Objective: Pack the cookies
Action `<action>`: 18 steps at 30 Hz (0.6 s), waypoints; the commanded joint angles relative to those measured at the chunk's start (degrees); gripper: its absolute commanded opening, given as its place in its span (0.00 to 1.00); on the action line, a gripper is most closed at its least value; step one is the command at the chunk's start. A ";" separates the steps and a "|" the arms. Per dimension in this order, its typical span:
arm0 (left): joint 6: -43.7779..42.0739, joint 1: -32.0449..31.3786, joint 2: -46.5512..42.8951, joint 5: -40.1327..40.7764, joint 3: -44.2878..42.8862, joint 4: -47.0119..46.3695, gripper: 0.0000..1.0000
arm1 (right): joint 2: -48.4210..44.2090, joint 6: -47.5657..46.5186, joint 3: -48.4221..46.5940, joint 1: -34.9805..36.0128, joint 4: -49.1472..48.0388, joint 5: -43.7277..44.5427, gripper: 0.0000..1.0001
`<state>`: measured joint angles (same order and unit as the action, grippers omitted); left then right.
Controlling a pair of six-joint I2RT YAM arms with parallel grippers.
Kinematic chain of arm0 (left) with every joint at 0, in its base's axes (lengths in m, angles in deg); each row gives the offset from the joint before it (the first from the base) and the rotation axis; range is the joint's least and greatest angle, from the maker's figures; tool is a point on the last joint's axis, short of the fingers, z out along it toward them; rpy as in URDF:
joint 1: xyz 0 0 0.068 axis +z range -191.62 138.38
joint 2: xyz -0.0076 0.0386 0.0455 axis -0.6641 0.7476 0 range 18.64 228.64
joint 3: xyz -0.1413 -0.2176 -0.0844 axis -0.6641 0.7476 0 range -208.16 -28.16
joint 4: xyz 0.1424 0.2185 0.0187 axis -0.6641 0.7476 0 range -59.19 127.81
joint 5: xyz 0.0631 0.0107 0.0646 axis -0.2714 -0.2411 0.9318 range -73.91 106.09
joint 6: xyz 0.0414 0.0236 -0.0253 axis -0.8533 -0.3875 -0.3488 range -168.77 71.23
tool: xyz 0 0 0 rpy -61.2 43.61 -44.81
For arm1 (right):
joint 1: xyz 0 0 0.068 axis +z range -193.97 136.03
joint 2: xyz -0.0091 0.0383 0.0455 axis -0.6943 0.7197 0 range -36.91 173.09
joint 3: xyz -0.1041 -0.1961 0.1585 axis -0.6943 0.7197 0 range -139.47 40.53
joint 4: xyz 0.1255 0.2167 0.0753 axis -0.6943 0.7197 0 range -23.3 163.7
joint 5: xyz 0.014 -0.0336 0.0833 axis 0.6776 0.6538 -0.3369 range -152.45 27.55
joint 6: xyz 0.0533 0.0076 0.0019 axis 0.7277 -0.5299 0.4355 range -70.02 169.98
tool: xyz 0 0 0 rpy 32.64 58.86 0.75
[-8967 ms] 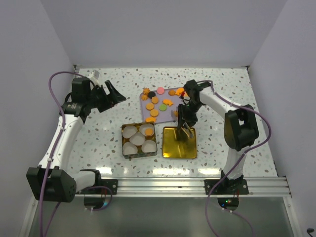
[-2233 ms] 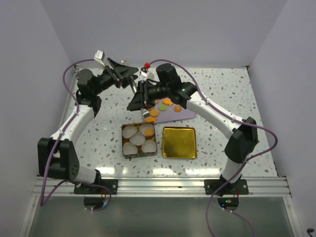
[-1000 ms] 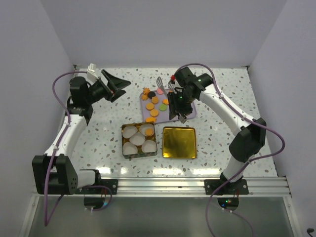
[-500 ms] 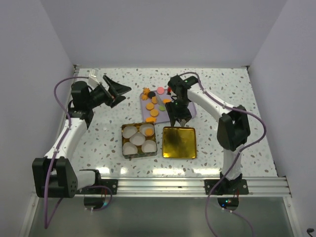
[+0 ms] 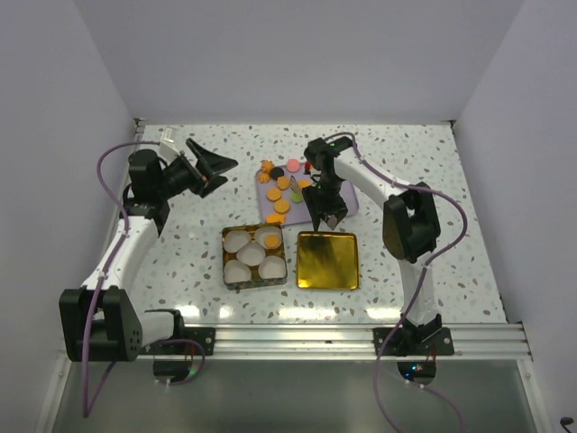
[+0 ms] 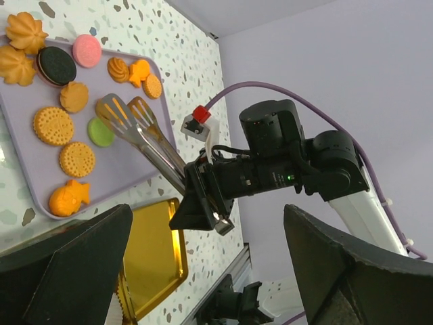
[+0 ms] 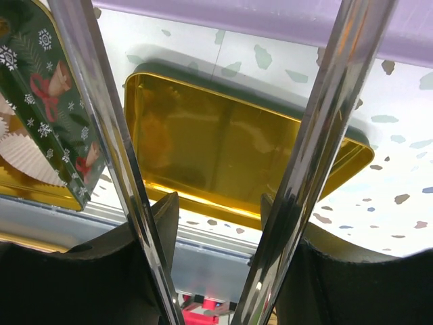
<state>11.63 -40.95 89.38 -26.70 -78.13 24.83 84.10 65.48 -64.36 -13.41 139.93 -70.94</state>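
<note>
Drawn nearer since earlier, the right gripper [image 6: 203, 203] is clamped on tongs [image 6: 139, 132] — blades apart over cookies [image 6: 54, 125] ahead — and the left gripper [image 5: 225, 171] is held wide apart.

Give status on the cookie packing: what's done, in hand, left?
Done: one orange cookie seems to sit in the tin. In hand: right end effector grips tongs over the purple tray, tips empty. Left: a dozen or so cookies on the tray; gold lid lies off; left end effector open, off to the side.
</note>
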 commanded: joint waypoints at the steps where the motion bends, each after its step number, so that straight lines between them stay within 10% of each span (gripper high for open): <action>1: -1.16 0.65 -0.17 -0.90 -0.03 -1.58 1.00 | 1.59 -1.36 -3.57 -0.24 3.05 0.67 0.54; 18: 1.65 1.53 0.89 -2.48 3.57 -6.68 1.00 | 4.67 -1.80 -6.21 0.98 9.21 9.62 0.50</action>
<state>12.20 -40.01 90.12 -27.68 -75.40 22.62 88.60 64.26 -69.67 -13.21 142.40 -65.09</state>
